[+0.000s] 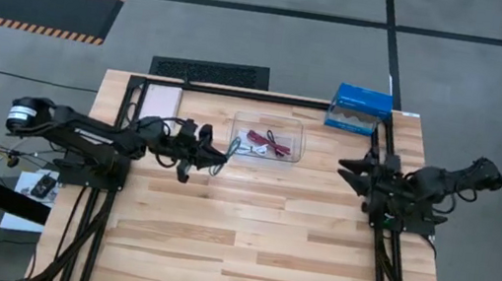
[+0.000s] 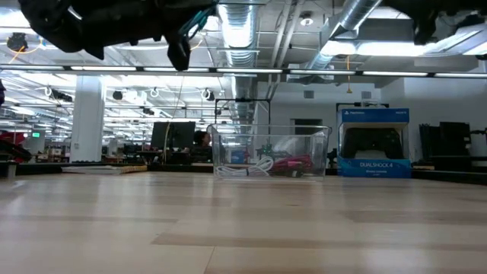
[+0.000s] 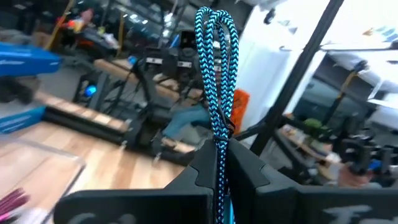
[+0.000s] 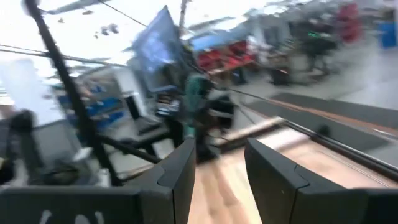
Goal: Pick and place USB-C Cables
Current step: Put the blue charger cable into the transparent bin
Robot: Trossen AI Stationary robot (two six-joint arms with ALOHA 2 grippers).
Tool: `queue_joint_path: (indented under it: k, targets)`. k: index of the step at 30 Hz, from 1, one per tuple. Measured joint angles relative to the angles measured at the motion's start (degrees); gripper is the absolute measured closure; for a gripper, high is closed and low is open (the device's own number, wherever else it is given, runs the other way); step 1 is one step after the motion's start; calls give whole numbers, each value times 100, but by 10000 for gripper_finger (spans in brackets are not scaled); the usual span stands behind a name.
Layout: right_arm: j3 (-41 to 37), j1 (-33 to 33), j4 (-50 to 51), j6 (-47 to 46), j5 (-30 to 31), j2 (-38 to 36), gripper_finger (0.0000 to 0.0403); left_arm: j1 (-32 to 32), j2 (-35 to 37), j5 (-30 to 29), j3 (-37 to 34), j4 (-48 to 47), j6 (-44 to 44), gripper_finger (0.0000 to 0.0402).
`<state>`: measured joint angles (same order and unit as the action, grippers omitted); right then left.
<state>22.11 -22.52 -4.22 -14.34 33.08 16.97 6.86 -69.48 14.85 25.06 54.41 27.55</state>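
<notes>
We see the left gripper (image 3: 222,177) raised above the table (image 1: 245,249), just beside the clear bin (image 1: 291,153) on its left side, and its fingers are closed on the teal cable (image 3: 216,68), which stands up from between them as a looped bundle. The dark red cable (image 1: 259,141) and the white cable (image 2: 255,169) lie inside the bin. The right gripper (image 4: 217,171) waits near the table's right edge, fingers apart and holding nothing. A blue box (image 1: 359,109) stands at the far right corner.

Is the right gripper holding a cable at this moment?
No. In the right wrist view the right gripper stands open with nothing between its fingers, while the teal cable is pinched in the left gripper.
</notes>
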Motion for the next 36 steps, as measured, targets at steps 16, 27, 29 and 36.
queue_joint_path:
  k: [16,27,29,36]
  targets:
    - [0,2,-1258,86,-335,1441,239,-643,-480,-404,2,1109,-98,401]
    - [0,20,-2067,84,-314,2061,239,-761,-478,-655,13,1253,-28,401]
    - [0,20,-2040,84,-304,2065,239,-761,-478,-706,13,1218,-97,401]
    - [0,22,-2006,83,-304,2064,239,-761,-476,-1358,16,682,283,401]
